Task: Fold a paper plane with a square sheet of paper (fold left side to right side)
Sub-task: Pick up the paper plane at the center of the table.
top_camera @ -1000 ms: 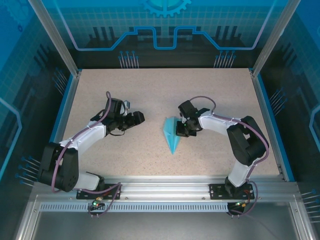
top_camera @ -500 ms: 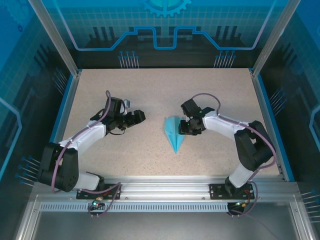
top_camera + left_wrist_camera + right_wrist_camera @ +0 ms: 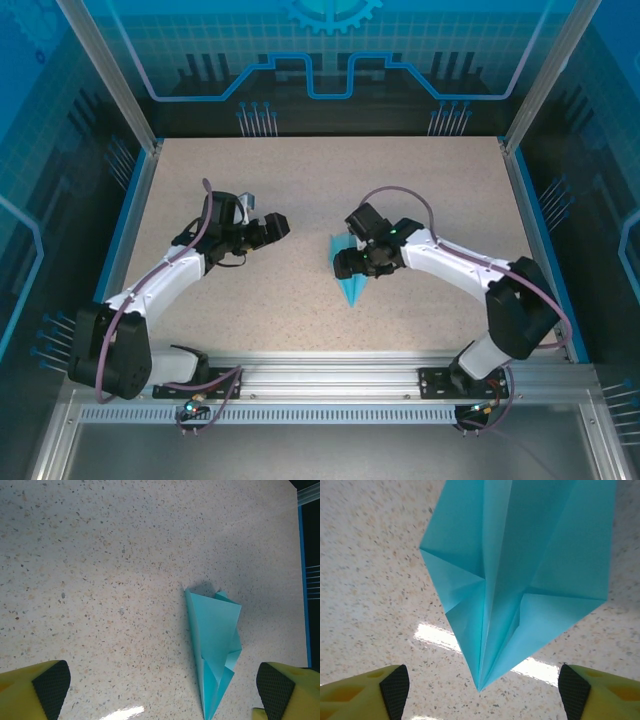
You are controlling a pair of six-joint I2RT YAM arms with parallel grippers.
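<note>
Across the speckled surface (image 3: 300, 190), saw bare room on all sides out to the blue side rails (image 3: 128, 220). Near centre, found the paper plane (image 3: 350, 288) lying flat, tip toward the near edge, flaps slightly sprung. Over it, noted the right fingers (image 3: 395, 690) spread wide, gripping nothing; well to the left, the left fingers (image 3: 50, 687) wide too. Judged folding nearly done; next, probably pressing creases flat, minding loose edges.

Looks down on the paper plane (image 3: 520, 565), flat on the speckled table (image 3: 370, 580), tip aimed between spread pads (image 3: 395, 686) of the right tool (image 3: 482, 692).
</note>
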